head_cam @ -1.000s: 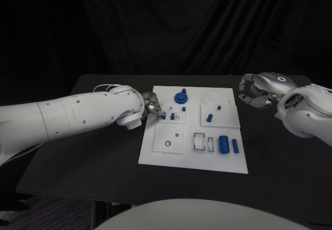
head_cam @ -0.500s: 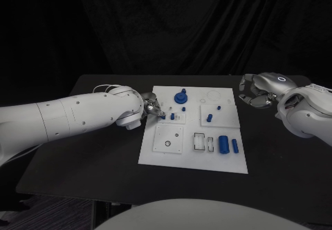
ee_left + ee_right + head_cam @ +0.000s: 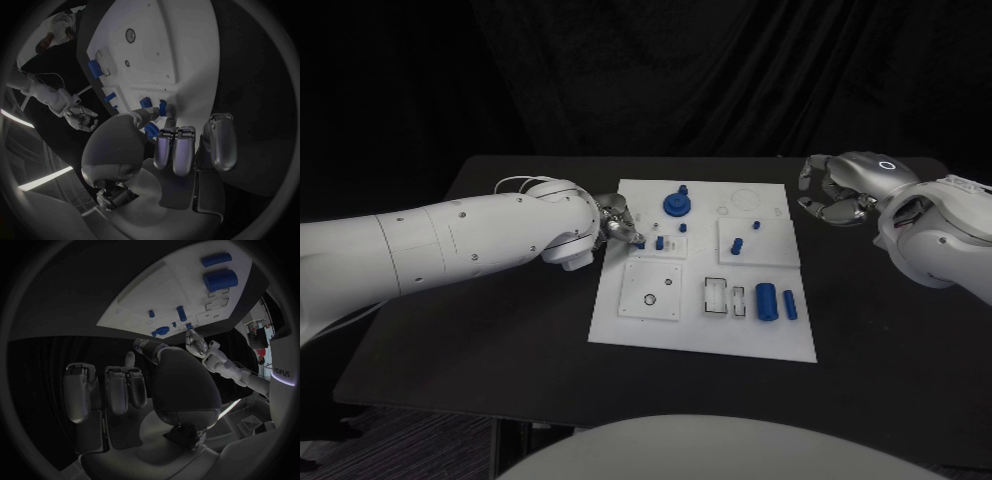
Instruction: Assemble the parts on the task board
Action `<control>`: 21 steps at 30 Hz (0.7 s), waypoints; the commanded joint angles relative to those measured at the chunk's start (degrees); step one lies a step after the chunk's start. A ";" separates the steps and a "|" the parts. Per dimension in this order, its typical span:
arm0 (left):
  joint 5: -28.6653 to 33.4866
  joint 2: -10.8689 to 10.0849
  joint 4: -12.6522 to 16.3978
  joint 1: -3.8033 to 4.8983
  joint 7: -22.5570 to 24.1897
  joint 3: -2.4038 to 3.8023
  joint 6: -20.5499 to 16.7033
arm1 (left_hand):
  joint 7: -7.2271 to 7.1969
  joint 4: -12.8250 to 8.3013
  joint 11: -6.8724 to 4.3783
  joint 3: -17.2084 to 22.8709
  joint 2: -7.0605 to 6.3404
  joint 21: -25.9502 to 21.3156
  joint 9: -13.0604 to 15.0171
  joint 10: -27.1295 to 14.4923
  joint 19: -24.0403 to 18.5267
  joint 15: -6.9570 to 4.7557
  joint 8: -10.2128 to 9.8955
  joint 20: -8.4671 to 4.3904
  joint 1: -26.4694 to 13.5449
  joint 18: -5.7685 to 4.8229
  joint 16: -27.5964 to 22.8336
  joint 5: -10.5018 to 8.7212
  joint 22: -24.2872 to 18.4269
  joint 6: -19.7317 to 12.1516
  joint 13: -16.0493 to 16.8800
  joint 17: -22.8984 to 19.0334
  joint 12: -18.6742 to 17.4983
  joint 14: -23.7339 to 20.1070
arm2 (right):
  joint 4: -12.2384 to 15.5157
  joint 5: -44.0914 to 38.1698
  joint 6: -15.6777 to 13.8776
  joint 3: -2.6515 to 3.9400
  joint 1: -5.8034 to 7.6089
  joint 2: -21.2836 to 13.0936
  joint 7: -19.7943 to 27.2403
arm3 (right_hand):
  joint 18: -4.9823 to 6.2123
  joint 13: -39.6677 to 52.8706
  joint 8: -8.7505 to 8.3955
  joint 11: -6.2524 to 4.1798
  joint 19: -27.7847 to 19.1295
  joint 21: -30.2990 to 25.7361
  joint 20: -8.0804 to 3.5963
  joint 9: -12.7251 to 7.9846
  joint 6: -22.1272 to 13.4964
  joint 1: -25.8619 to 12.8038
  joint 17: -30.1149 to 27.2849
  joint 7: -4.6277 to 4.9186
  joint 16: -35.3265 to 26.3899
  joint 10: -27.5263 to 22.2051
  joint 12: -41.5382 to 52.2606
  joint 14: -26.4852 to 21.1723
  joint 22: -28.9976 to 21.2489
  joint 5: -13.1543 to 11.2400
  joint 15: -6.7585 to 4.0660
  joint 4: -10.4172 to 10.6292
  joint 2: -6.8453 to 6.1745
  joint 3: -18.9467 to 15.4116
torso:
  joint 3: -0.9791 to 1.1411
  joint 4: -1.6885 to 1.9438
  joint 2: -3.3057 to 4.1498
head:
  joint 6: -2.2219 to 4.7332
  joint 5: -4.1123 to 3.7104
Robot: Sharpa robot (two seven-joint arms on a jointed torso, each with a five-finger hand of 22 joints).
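Black cloth is hanging behind a black table (image 3: 473,330), and the white task board (image 3: 704,330) is lying in its middle. At the board's left edge the left hand (image 3: 620,226) is pinching a small blue part (image 3: 162,107) between thumb and fingertips (image 3: 170,111), pressing it toward the board's back-left block; whether it is already seated I cannot tell. Just beside it a short blue peg (image 3: 659,242) is standing, with the round blue knob (image 3: 676,206) further up the board. Toward the front, a big blue cylinder (image 3: 766,301) and a slimmer one (image 3: 790,305) are lying by the rectangular slots. The right hand (image 3: 828,195) is hovering off the board's far right corner, fingers curled in, holding nothing. I judge the robot is busy inserting this small piece; next it needs steady downward pressure, then a clean release without tipping the neighbouring peg.
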 commanded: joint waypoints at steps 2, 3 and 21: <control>-0.21 0.22 -0.03 -0.33 0.18 -0.09 1.76 | -0.30 -0.80 -0.46 0.48 0.53 -0.18 0.03 5.89 -0.33 -0.40 -0.18 -0.01 0.20 0.47 0.15 0.11 10.41 -0.01 15.10 15.10 0.20 5.96 | -0.02 -0.36 0.26 0.04 -0.13 0.10 -1.16 | 0.77 15.09 -0.28 -0.43 3.28 -0.24 -0.36 -0.06 0.33 0.70 15.10 -0.08 0.17 6.07 0.15 6.00 13.48 0.07 -0.54 -0.39 -0.01 -0.10 | -0.01 -0.04 -0.02 | 0.00 0.11; -0.21 0.26 -0.07 -0.33 0.24 -0.09 1.82 | -0.24 -0.67 -0.43 0.22 0.63 -0.21 -0.02 5.89 -0.34 -0.40 -0.20 -0.01 0.06 0.47 0.15 0.07 10.41 0.08 15.10 15.10 0.20 5.96 | -0.02 -0.36 0.25 0.04 -0.13 0.12 -1.16 | 0.77 15.09 -0.28 -0.43 3.28 -0.24 -0.36 -0.06 0.33 0.70 15.10 -0.08 0.17 6.07 0.15 6.00 13.48 0.07 -0.54 -0.39 -0.01 -0.10 | 0.00 -0.05 -0.03 | 0.00 0.11; -0.21 0.65 -1.57 -0.52 0.37 -0.09 3.44 | 0.58 11.61 0.32 -15.26 3.41 -1.09 -2.33 5.89 -0.54 0.24 -2.45 0.50 -9.34 0.55 0.15 -0.01 10.28 1.23 15.10 15.10 0.20 5.96 | -0.10 -0.36 0.53 0.04 -0.15 0.22 -1.26 | 0.78 15.09 -0.36 -0.41 3.26 -0.28 -0.36 -0.13 0.40 0.99 15.10 -0.05 0.17 6.07 0.15 6.00 13.46 0.06 -0.54 -0.69 -0.04 -0.06 | 0.04 -0.01 0.08 | 0.00 0.06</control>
